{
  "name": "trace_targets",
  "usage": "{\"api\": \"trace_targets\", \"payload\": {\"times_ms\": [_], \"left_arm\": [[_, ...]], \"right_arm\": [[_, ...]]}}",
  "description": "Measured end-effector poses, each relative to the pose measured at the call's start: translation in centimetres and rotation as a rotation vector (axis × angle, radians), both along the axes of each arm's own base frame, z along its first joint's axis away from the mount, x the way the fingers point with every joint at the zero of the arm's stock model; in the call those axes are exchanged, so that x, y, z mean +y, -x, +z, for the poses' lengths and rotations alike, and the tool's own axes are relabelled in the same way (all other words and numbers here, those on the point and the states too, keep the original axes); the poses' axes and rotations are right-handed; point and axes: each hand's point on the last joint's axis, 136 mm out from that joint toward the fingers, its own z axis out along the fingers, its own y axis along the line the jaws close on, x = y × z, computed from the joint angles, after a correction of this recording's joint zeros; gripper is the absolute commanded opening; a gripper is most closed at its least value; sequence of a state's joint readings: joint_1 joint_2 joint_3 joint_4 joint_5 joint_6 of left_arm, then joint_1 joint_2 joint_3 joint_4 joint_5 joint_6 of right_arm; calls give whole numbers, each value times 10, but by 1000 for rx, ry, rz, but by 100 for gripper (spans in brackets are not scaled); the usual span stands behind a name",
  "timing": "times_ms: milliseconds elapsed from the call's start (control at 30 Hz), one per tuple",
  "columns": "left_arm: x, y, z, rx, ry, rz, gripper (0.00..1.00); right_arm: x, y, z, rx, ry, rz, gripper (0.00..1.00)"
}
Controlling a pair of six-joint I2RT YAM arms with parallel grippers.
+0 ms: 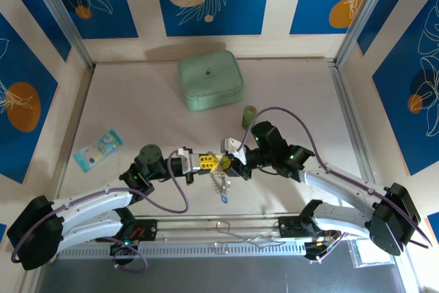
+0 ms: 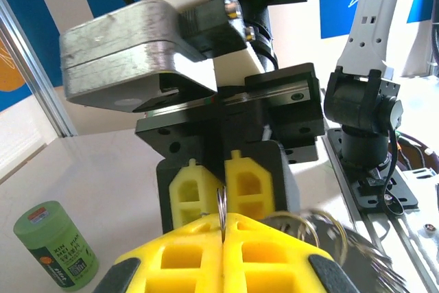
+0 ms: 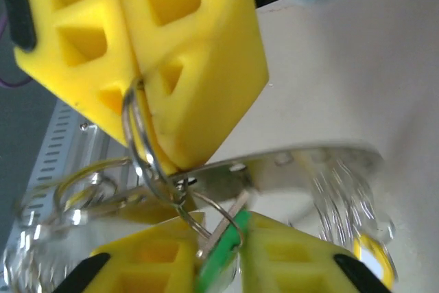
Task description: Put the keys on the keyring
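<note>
Top external view: the left gripper [image 1: 208, 162] and right gripper [image 1: 232, 164] meet over the pale tabletop [image 1: 137, 101] near its front edge, with open room around them. The mint case [image 1: 210, 80] and green cylinder [image 1: 249, 116] stand close together; the packet [image 1: 98, 149] lies well apart. Seen close, the left fingers [image 3: 192, 53] clench the keyring [image 3: 134, 135] by its thin loop. The right fingers [image 3: 295, 259] seem to pinch the green key [image 3: 218, 265], which is half hidden between them. Silvery coils [image 3: 343, 197] hang blurred.
</note>
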State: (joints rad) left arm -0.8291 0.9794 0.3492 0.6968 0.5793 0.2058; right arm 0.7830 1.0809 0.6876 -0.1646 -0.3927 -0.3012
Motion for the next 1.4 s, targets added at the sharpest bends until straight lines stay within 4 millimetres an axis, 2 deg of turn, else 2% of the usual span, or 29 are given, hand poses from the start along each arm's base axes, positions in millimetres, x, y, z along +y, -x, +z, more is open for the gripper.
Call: {"api": "trace_targets", "payload": {"times_ms": [133, 367, 567, 967, 1067, 1133, 1267, 1400], "left_arm": [[0, 0, 1, 13, 4, -3, 0], [-1, -1, -17, 68, -72, -2, 0], [-5, -8, -6, 30, -87, 20, 0], [-3, -14, -14, 22, -140, 52, 1], [-2, -16, -16, 22, -147, 62, 28], [-1, -19, -19, 28, -158, 82, 37], [7, -23, -21, 21, -151, 143, 42], [27, -32, -15, -15, -101, 273, 49]], "right_arm": [[-2, -3, 4, -32, -7, -14, 1], [-14, -6, 20, -116, 12, -42, 0], [-23, -10, 31, -192, 52, -68, 0], [-30, -14, 29, -259, 139, -94, 0], [-30, -14, 31, -283, 161, -99, 0], [-32, -16, 33, -298, 180, -110, 0], [-32, -25, 35, -322, 233, -138, 0], [-29, -35, 29, -332, 312, -156, 0]]}}
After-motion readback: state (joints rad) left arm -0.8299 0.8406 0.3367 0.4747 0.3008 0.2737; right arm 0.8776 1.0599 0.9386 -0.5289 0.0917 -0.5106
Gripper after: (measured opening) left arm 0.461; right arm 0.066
